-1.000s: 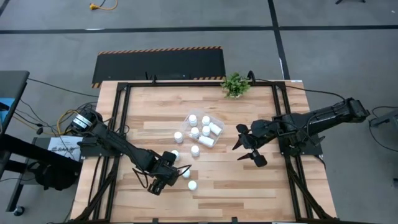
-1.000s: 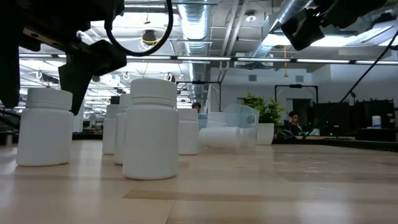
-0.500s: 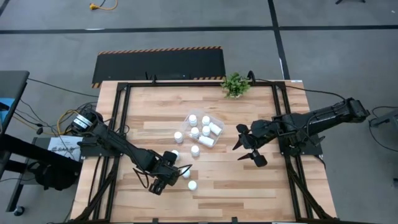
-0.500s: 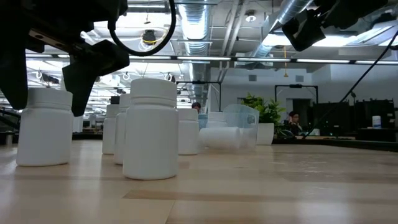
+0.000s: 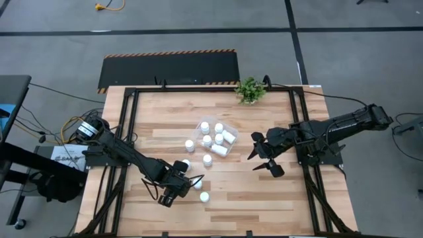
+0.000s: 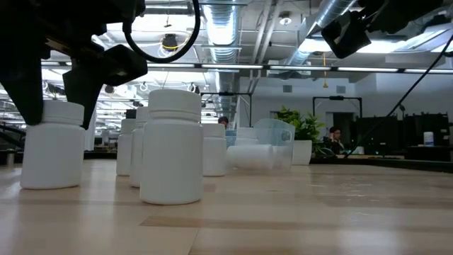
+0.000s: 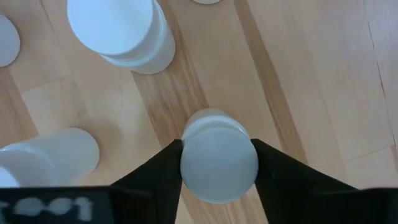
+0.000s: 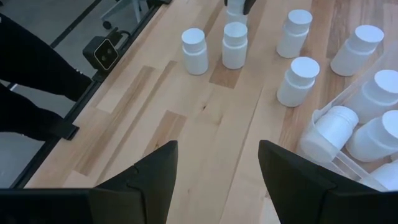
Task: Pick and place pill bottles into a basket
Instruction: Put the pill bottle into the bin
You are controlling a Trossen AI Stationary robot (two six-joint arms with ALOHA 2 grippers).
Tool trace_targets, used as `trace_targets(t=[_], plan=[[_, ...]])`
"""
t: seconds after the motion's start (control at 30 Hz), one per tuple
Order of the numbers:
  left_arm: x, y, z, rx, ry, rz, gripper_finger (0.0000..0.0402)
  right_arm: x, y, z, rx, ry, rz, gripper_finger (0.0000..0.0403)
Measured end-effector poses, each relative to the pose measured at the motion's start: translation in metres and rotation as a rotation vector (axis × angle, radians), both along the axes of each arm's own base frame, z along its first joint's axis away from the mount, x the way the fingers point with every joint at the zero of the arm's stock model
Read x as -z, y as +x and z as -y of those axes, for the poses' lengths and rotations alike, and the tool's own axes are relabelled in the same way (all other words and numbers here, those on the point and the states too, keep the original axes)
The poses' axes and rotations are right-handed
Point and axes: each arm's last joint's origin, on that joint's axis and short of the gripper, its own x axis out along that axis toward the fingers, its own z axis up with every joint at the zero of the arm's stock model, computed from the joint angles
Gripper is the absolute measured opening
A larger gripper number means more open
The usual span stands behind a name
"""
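Observation:
Several white pill bottles stand upright on the wooden table; others stand or lie in the clear basket (image 5: pixel 217 137) at the table's middle. My left gripper (image 5: pixel 193 183) is at the near left, shut on one standing pill bottle (image 7: pixel 219 163), which also shows in the low view (image 6: pixel 53 149). Another bottle (image 5: pixel 204 197) stands just nearer the table's near edge. My right gripper (image 5: pixel 264 156) hovers open and empty to the right of the basket, its fingers wide apart in the right wrist view (image 8: pixel 214 180). My left gripper pinches the bottle's cap and neck (image 7: pixel 186 155) between its two fingers, one on each side. The fingers (image 6: pixel 81 92) come from above, pointing down. The bottle stands upright with its base on the table.
Loose bottles (image 5: pixel 190 145), (image 5: pixel 207 159), (image 5: pixel 186 163) stand between the held bottle and the basket. A small green potted plant (image 5: pixel 250 90) stands at the far edge. A black frame runs round the table. Bare wood lies near and right of my left gripper.
My left gripper has shut its fingers on the cap. The bottle stays upright on the table.

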Motion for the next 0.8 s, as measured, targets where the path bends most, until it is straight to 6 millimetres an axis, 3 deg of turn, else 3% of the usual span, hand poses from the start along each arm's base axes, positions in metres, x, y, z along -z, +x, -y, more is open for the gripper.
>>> trace_targets(t=[0.13, 0.43, 0.63, 0.8], plan=[[0.0, 0.0, 0.0, -0.001, 0.0, 0.0, 0.0147, 0.0, 0.0, 0.0, -0.001, -0.001, 0.001, 0.0218], [-0.004, 0.001, -0.003, -0.008, -0.002, -0.033, 0.0159, 0.0, 0.001, 0.005, 0.009, -0.016, 0.009, 0.0218], [-0.028, 0.01, -0.011, 0.004, 0.017, -0.058, 0.0147, 0.0, 0.002, 0.012, 0.036, -0.022, 0.012, 0.0218], [-0.056, 0.018, -0.022, 0.009, 0.077, -0.046, 0.0165, 0.0, 0.003, 0.015, 0.04, -0.031, 0.016, 0.0218]])
